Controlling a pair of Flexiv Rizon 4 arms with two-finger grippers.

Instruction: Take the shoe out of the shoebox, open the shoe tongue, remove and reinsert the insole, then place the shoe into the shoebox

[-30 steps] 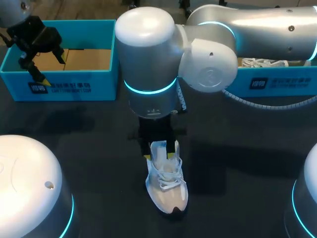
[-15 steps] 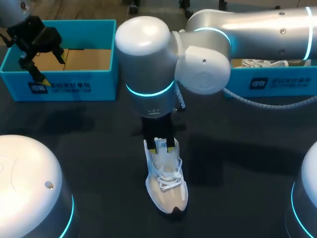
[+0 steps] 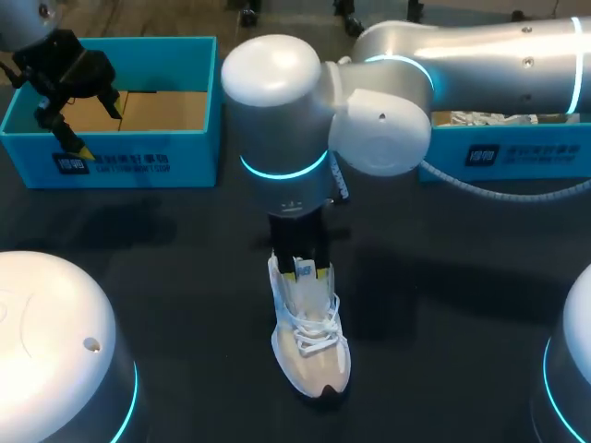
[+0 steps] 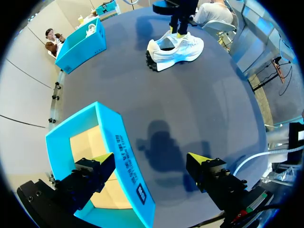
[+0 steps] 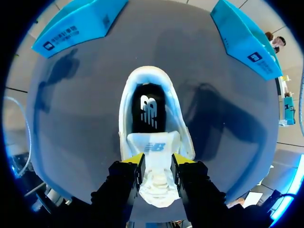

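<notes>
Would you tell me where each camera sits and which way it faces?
Head view: above and behind, looking down on the table; shows the left claw over the box and the right claw at the shoe.
Left wrist view: on that wrist, looking down past its open claw astride the box wall, across to the shoe.
Right wrist view: on that wrist, looking straight down along its claw, shut on the tongue.
All three share the shoe.

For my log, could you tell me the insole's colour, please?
Black insole with a white mark; right wrist view.
</notes>
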